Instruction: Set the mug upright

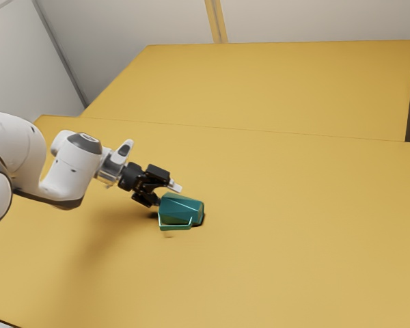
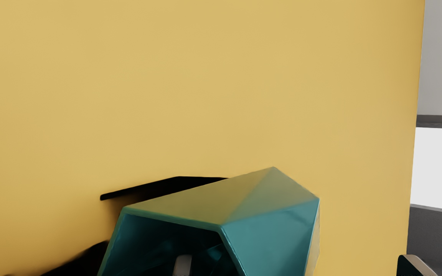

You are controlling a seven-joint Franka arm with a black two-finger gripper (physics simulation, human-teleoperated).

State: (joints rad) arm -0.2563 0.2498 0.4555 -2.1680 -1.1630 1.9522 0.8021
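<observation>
In the exterior view my gripper point(image 1: 168, 194) stands open at the mouth end of the teal mug point(image 1: 183, 208). The faceted mug lies on its side on the yellow table, its base toward the exterior view's right and its handle point(image 1: 176, 227) on the side nearer that camera. In the wrist view the mug point(image 2: 274, 230) has its mouth toward my hand. The fingers of my gripper point(image 2: 298, 265) are wide apart: one tip is seen within the mouth opening, the other outside the mug, separated from its wall.
The yellow table point(image 1: 280, 266) extends around the mug, with another yellow surface point(image 1: 273, 85) beyond a seam at the back. Dark shadows lie beside the mug. Past the table's edge, the wrist view has grey and white surfaces point(image 2: 437, 168).
</observation>
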